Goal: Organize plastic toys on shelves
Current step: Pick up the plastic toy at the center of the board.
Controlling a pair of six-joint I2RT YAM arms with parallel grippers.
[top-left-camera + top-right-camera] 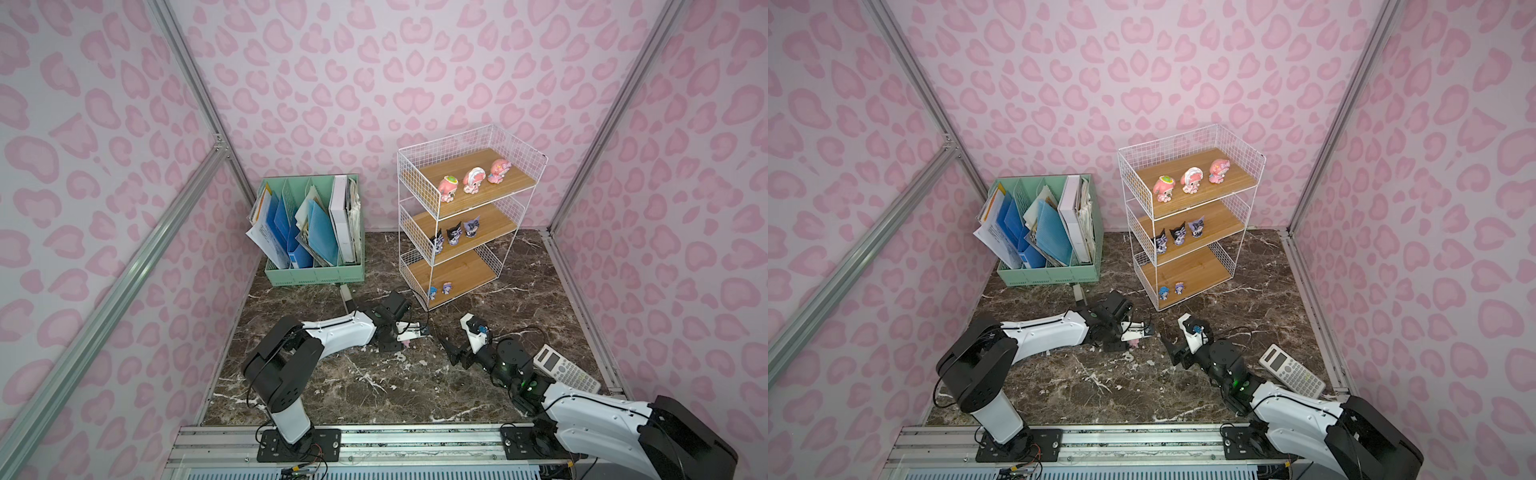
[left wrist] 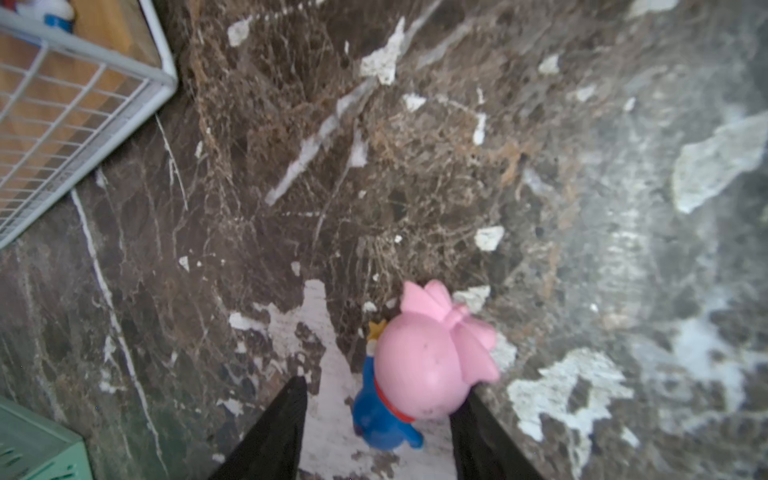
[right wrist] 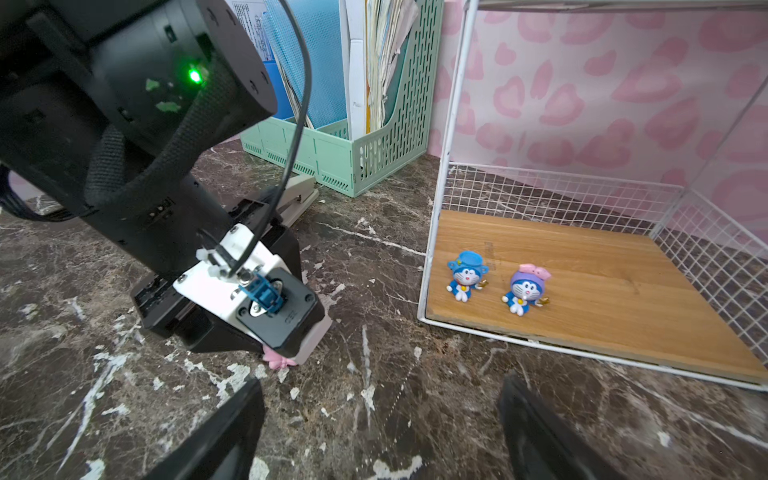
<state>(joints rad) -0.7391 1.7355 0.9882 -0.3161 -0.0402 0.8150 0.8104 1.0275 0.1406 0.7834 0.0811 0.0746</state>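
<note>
Pink-headed figurine [image 2: 424,374]: we see it on the marble tabletop [image 2: 415,166], blue body, red collar, pink bow on the head. It is off the shelves [image 1: 432,232], near their front lower corner.
Figurine and left gripper [image 2: 384,388]: the toy sits between the two black fingers [image 2: 286,415], close against one. We read its head as touching that finger, while bare table shows between the toy and the other.
Left gripper state: jaws partly apart around the figurine. We see no squeeze from both sides, so we do not call it gripped.
Top-view check: only a sliver of pink [image 1: 406,343] peeks out under the left gripper.
Right gripper [image 3: 382,432]: spread wide and holding nothing, low over the table, facing the rack's bottom board [image 3: 582,249].
Bottom board: a blue figurine [image 3: 465,274] and a purple-hooded figurine [image 3: 524,289] stand side by side near the front edge.
Middle board: three black-and-purple figurines [image 1: 453,236].
Top board: three pink figurines [image 1: 473,178].
Around: mint-green file organizer [image 1: 316,274], stapler [image 3: 297,195] in front of it, calculator [image 1: 567,370] beside the right arm.
</note>
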